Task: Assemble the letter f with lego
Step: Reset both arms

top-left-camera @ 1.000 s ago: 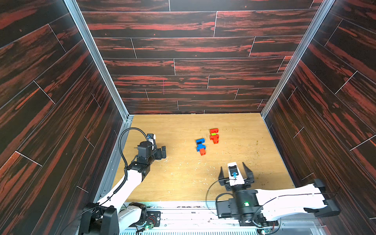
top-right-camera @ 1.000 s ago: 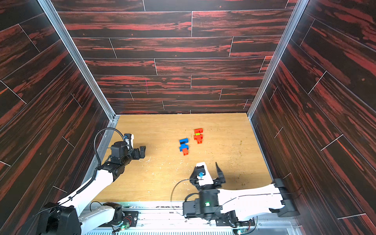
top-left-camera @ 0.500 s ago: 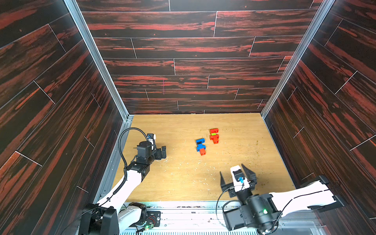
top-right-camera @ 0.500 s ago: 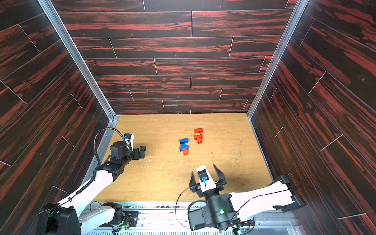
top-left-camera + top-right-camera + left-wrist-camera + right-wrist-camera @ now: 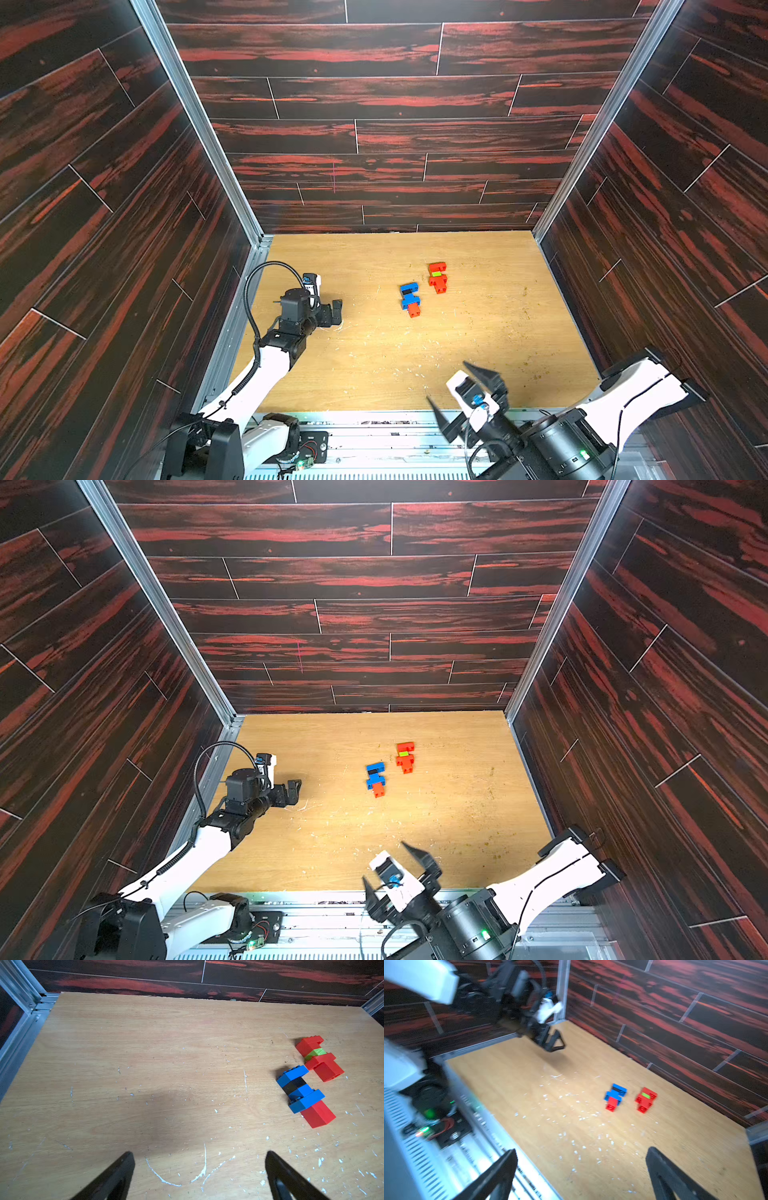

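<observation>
The lego lies in two joined clumps on the wooden table. A blue, black and red clump [image 5: 410, 299] [image 5: 376, 780] [image 5: 303, 1095] [image 5: 614, 1097] is one. Just behind and right of it lies a red-orange clump with a lime green brick [image 5: 437, 277] [image 5: 405, 757] [image 5: 318, 1059] [image 5: 645, 1099]. My left gripper [image 5: 334, 311] [image 5: 293, 791] [image 5: 199, 1157] [image 5: 554, 1041] hovers low at the left side, open and empty, a good way left of the bricks. My right gripper [image 5: 449, 382] [image 5: 384, 861] [image 5: 582, 1151] is raised over the table's front edge, open and empty, pointing toward the bricks.
Dark red wood-pattern walls [image 5: 374, 137] enclose the table on three sides, with metal corner posts [image 5: 199, 124]. A metal rail [image 5: 374, 419] runs along the front edge. White scratches and flecks [image 5: 203, 1169] mark the table surface.
My right arm has drawn back toward the front edge and lifted, its gripper still open. The left arm and both brick clumps have stayed put.
</observation>
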